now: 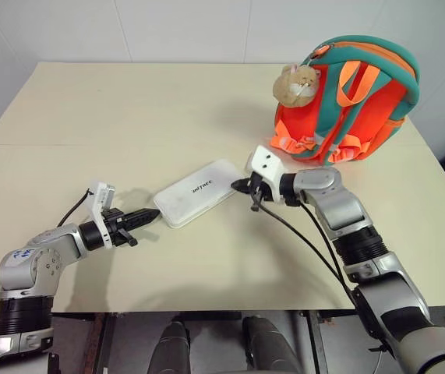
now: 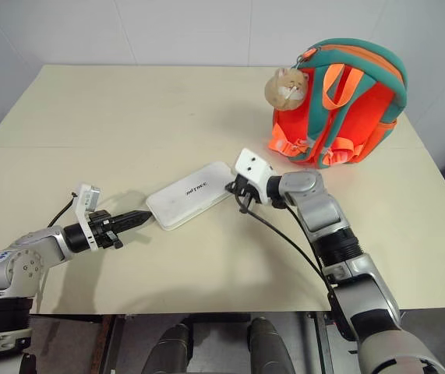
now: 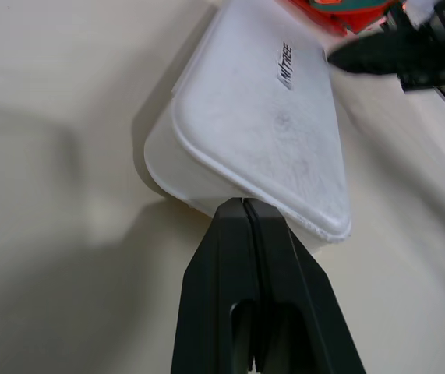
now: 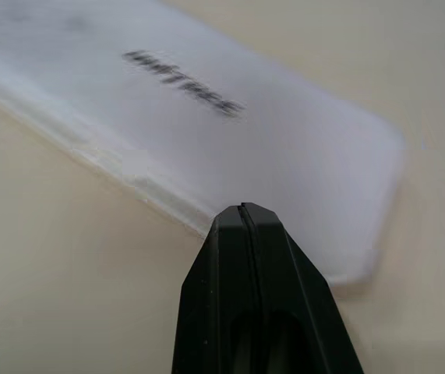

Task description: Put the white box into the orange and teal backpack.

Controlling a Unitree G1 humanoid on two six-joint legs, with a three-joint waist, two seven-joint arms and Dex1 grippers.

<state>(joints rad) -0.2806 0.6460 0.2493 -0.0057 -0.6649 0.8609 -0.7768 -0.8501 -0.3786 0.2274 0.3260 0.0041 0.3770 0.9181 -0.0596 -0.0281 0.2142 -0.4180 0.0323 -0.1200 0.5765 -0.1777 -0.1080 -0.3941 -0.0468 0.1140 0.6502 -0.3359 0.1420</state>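
Left eye view: white box (image 1: 196, 193) flat on desk (image 1: 128, 117), well short of orange and teal backpack (image 1: 347, 101). Both pincers, left (image 1: 148, 217) and right (image 1: 241, 185), clenched empty at its ends. Likely stiff, light, slick; grip long edges.

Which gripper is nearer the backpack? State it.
Right. The right gripper sits at the white box's end facing the orange and teal backpack; the left gripper is at the box's opposite end.
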